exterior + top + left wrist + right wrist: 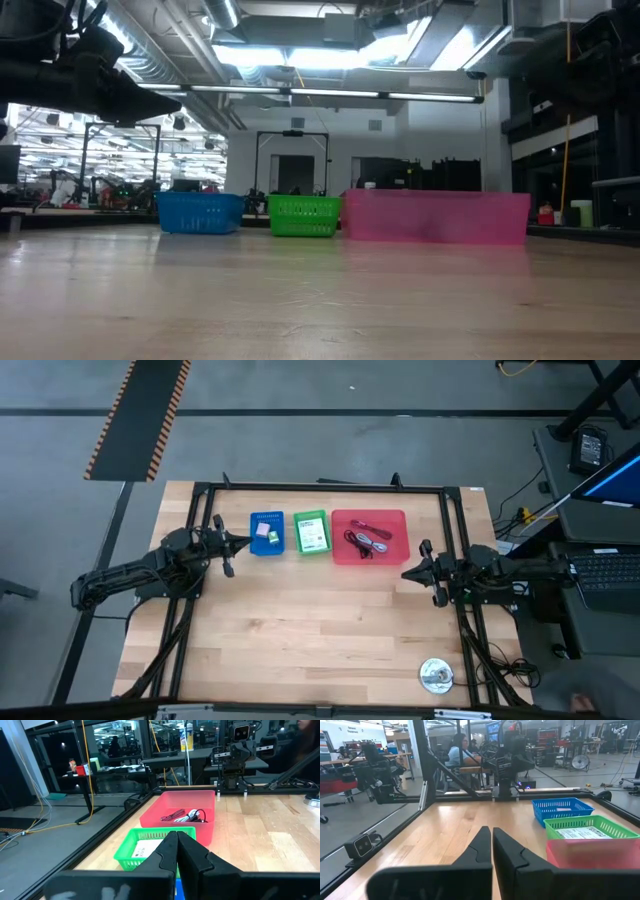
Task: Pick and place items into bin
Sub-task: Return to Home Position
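Three small bins stand in a row at the table's far side: a blue bin point(267, 533), a green bin point(311, 532) and a pink bin point(369, 536). The blue one holds small pink-white and green pieces point(264, 531). A white printed card point(149, 848) lies in the green one. Maroon and pale cable loops point(183, 816) lie in the pink one. My left gripper point(241, 543) point(176, 838) hovers shut just left of the blue bin. My right gripper point(405, 573) point(491, 833) hovers shut to the right of the pink bin, nearer the table's near side.
A round metal disc point(435, 674) lies near the table's near right corner. A black frame rail point(320, 488) borders the table. Bare wood point(310, 630) stretches from the bins to the near edge. A seated person point(457, 751) shows beyond the table.
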